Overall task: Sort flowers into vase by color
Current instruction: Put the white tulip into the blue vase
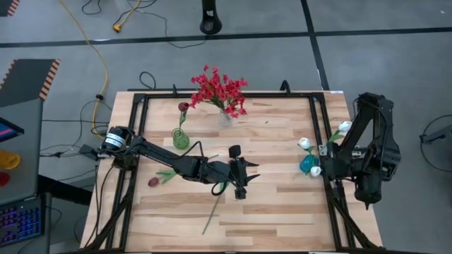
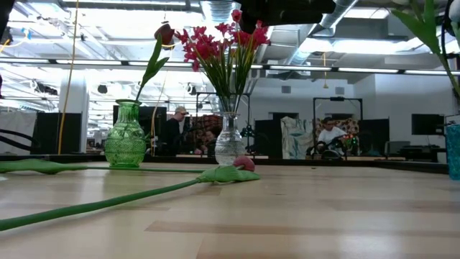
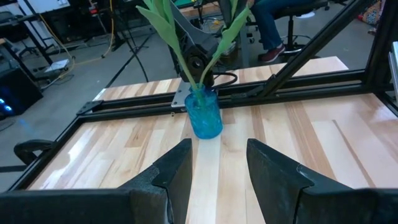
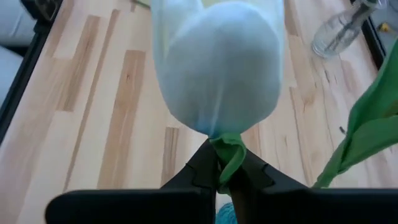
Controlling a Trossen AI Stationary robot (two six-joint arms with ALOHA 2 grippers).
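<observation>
While my right gripper (image 4: 217,163) stood clamped on a white tulip (image 4: 217,65) stem above the blue vase (image 1: 308,165), my left gripper (image 3: 216,163) hung open mid-table; next, I judged, lowering that stem in.

In the low view the blue vase (image 2: 453,151) is cut by the frame edge, its white tulips mostly out of sight above. In the right wrist view a white tulip bud (image 4: 217,62) fills the upper middle of the frame, my gripper fingers and the bottom frame edge hiding most of that vase below it.
</observation>
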